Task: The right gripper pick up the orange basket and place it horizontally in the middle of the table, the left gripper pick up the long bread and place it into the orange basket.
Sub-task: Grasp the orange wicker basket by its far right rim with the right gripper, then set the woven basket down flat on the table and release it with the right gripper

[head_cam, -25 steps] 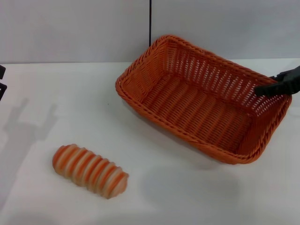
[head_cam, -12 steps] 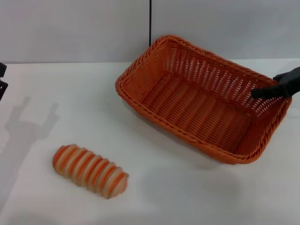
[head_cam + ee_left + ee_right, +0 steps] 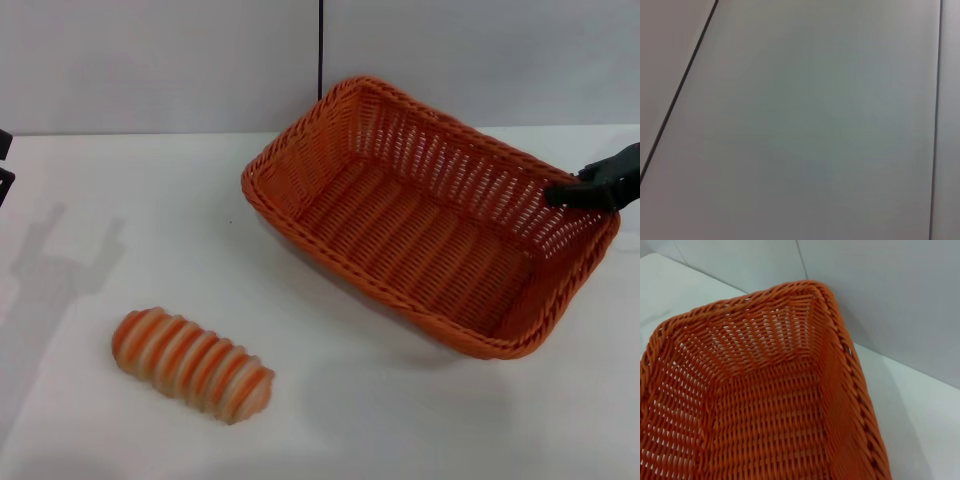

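Note:
The orange basket (image 3: 410, 240) stands skewed at the back right of the white table (image 3: 130, 220), empty, with a shadow under its near side. My right gripper (image 3: 565, 193) reaches in from the right edge and is closing on the basket's right-hand rim. The right wrist view looks down into the basket (image 3: 765, 405), and no fingers show there. The long bread (image 3: 192, 364) lies alone at the front left, striped orange and cream. Only a black sliver of my left gripper (image 3: 3, 165) shows at the far left edge, well away from the bread.
A pale grey wall with a dark vertical seam (image 3: 320, 45) rises behind the table. The left wrist view shows only plain wall panels. The left arm's shadow (image 3: 50, 270) falls on the tabletop at the left.
The basket has shifted slightly left. The right gripper is closing on its rim. The bread has not moved.

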Motion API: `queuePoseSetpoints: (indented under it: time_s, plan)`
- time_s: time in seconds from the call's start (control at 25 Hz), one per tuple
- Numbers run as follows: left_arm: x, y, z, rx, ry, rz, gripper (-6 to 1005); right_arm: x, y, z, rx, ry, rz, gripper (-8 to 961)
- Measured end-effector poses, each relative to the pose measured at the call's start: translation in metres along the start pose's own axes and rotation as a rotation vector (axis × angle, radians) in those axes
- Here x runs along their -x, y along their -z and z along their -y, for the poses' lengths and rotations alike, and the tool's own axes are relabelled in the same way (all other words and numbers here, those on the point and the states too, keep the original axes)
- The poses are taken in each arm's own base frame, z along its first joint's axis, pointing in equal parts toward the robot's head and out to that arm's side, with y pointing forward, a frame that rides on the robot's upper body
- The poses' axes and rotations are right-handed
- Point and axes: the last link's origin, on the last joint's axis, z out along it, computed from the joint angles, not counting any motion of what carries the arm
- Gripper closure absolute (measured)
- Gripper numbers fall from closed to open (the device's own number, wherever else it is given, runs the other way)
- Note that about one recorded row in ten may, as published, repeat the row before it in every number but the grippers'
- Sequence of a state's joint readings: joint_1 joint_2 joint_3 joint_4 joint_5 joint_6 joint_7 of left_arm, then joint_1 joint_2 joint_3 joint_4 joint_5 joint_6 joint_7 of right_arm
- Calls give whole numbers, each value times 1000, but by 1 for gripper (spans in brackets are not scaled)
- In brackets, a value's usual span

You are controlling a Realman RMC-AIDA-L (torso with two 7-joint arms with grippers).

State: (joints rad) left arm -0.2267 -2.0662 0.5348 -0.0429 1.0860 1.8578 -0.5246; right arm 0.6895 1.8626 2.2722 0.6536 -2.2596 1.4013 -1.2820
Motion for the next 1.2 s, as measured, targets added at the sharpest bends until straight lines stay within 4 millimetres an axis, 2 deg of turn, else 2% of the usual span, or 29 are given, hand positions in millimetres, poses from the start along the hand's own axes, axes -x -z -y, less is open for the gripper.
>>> queuePoseSetpoints:
  time_s: [0.32, 0.6, 0.92, 1.2]
  plan:
    - [0, 0, 1, -2, -2, -3, 170, -2, -2, -4, 11, 41, 50, 788]
    - [0, 0, 1, -2, -2, -2, 170, -3, 6, -10, 45, 69, 231, 789]
    - [0, 0, 1, -2, -2, -3, 170, 2, 23, -19, 72, 97, 407, 788]
    - [-1, 0, 1, -3, -2, -3, 169, 5, 46, -33, 162, 164, 458, 788]
